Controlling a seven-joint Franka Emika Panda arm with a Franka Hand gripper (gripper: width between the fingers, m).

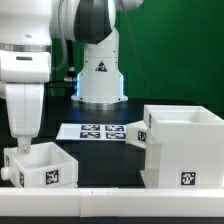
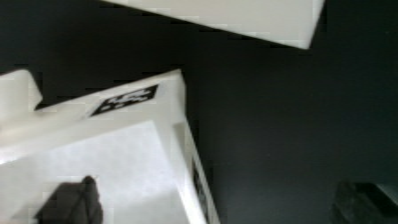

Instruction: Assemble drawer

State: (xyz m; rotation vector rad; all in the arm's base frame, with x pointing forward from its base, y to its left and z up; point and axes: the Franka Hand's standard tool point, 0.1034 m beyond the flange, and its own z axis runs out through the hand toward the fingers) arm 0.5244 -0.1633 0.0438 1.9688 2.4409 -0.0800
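Altogether one casing (image 1: 186, 146), two trays (image 1: 40, 166), one tool (image 1: 22, 142).

We have a clear bench (image 1: 105, 165) lane between small tray (image 1: 38, 166) and casing (image 1: 185, 150). Tray wall sits between our claw's (image 1: 22, 146) spread fingers (image 2: 71, 205); second tray (image 1: 135, 132) crowds the casing.

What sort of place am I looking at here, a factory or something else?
Most likely a robotics research lab: a robot arm on a black table, a plain green backdrop, and square tags printed on the white drawer parts and the marker board.
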